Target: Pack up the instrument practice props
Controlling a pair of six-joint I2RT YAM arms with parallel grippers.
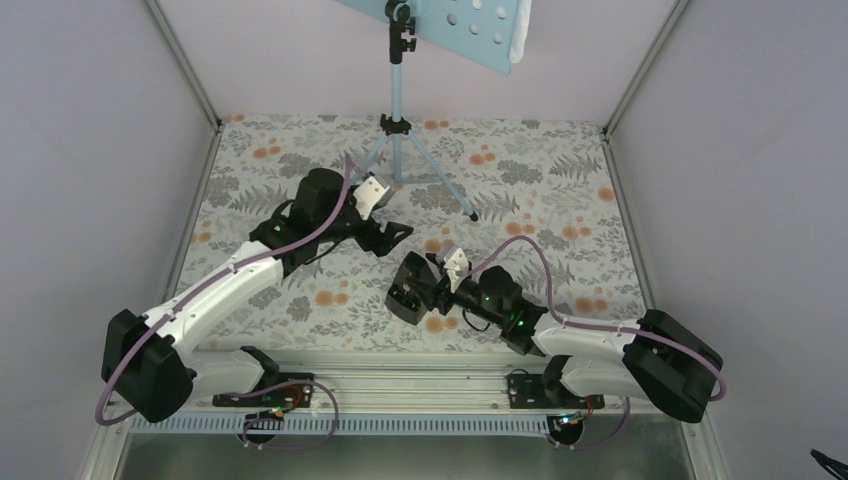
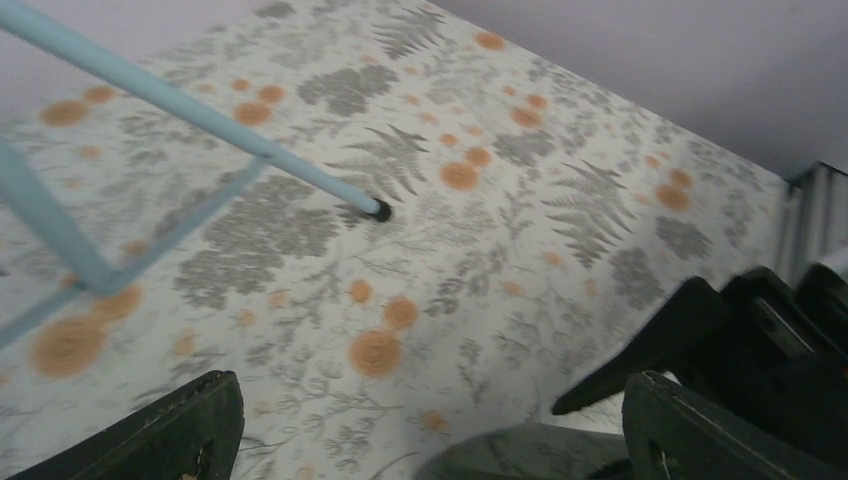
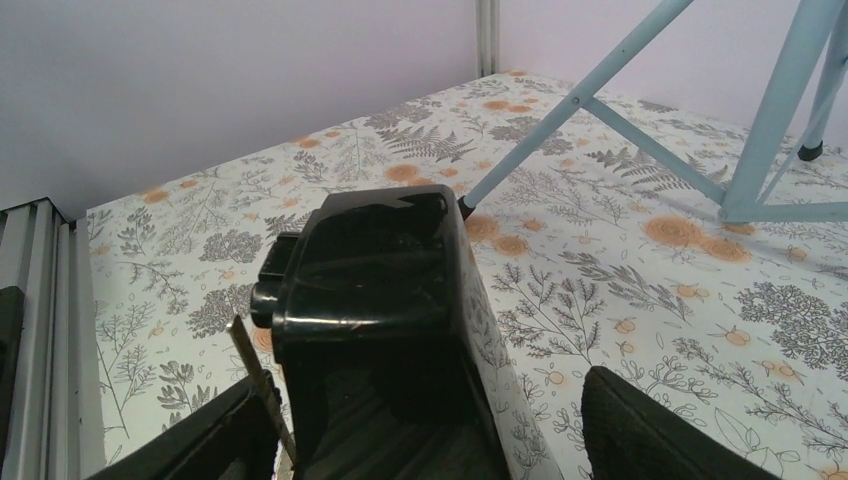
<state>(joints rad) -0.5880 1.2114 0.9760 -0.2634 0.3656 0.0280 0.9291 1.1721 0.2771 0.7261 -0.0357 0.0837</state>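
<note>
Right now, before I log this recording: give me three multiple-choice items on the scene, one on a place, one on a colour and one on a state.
1. Where is the black wedge-shaped box?
A) on the stand's tray
B) between the fingers of the right tool
C) beside the left arm's base

2. What colour is the tripod music stand?
A) red
B) yellow
C) light blue

3. How is the left tool?
A) open and empty
B) shut on a stand leg
C) shut on the box

Answers:
1 B: the right wrist view shows the box between that tool's fingers.
2 C: its pole and legs are light blue.
3 A: its fingers stand wide apart, with nothing held between them.
</note>
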